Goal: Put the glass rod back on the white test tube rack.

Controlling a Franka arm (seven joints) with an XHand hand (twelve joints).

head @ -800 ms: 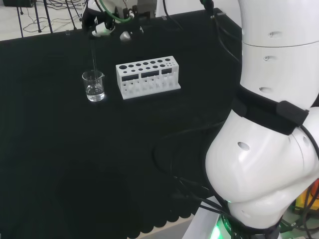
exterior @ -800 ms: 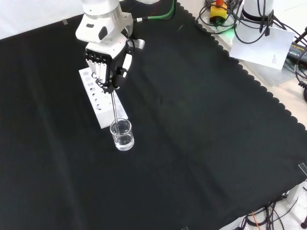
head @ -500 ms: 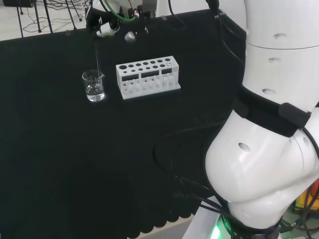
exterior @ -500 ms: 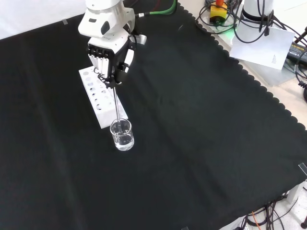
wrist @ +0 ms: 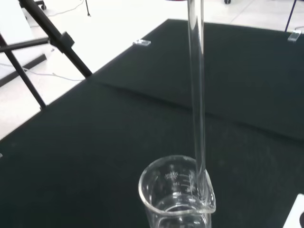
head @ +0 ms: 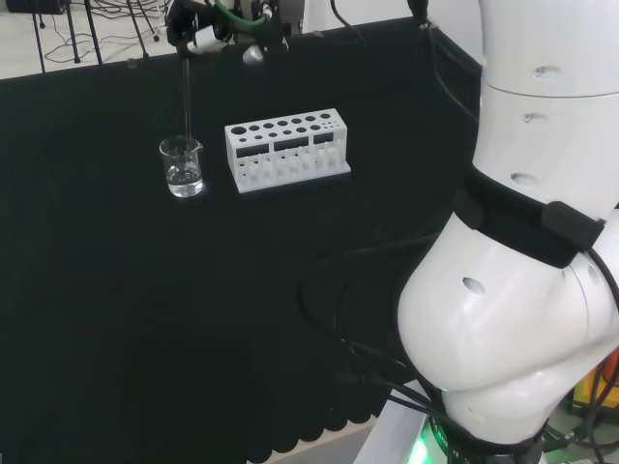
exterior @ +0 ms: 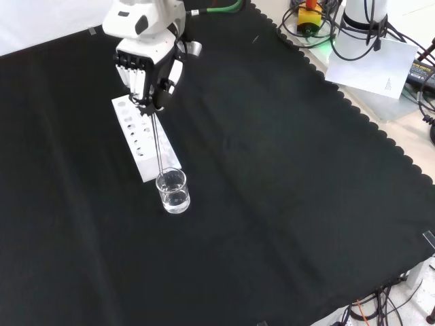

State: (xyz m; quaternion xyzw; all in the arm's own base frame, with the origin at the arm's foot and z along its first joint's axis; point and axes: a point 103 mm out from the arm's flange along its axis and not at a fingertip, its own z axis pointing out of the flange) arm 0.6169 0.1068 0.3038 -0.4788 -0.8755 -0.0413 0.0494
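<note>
The hand [exterior: 148, 64] [head: 208, 21] is shut on the top of a clear glass rod [exterior: 156, 139] [head: 186, 92] [wrist: 196, 95], which hangs upright. The rod's lower tip sits just inside the rim of a small glass beaker [exterior: 172, 191] [head: 182, 166] [wrist: 176, 192] that holds some clear liquid. The white test tube rack [exterior: 143, 139] [head: 286, 149], with two rows of round holes, stands right beside the beaker: to its right in the head view, behind it in the front view. The hand hovers above the rack's far half in the front view.
The arm's big white links [head: 527, 261] stand at the head view's right. Cables and a white sheet [exterior: 370, 64] lie beyond the cloth's scalloped edge at the front view's upper right. A tripod's black legs [wrist: 47, 38] stand off the bench.
The hand has risen with the rod, drawing its tip up from deep in the beaker to about rim height. Beaker and rack have stayed put.
</note>
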